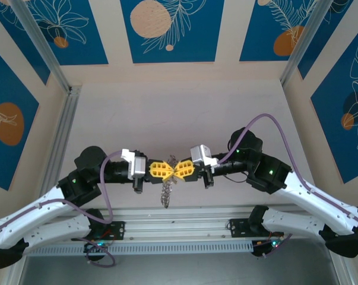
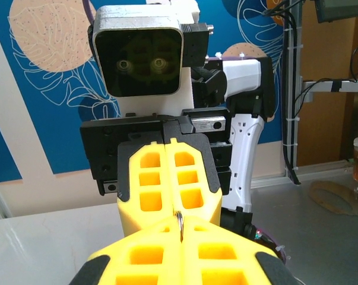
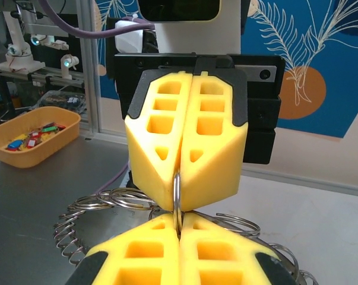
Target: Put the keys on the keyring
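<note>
No text, brand, number or sign can be read in any view. The one candidate is a small silver plate [image 2: 205,124] set in a black plastic housing [image 2: 137,145], seen from the left wrist camera, and its marks are too blurred to make out.

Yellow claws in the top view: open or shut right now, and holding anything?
Left yellow-fingered gripper: closed, pinching the grey metal coiled keyring.
Right yellow-fingered gripper: closed on the same keyring.
</note>
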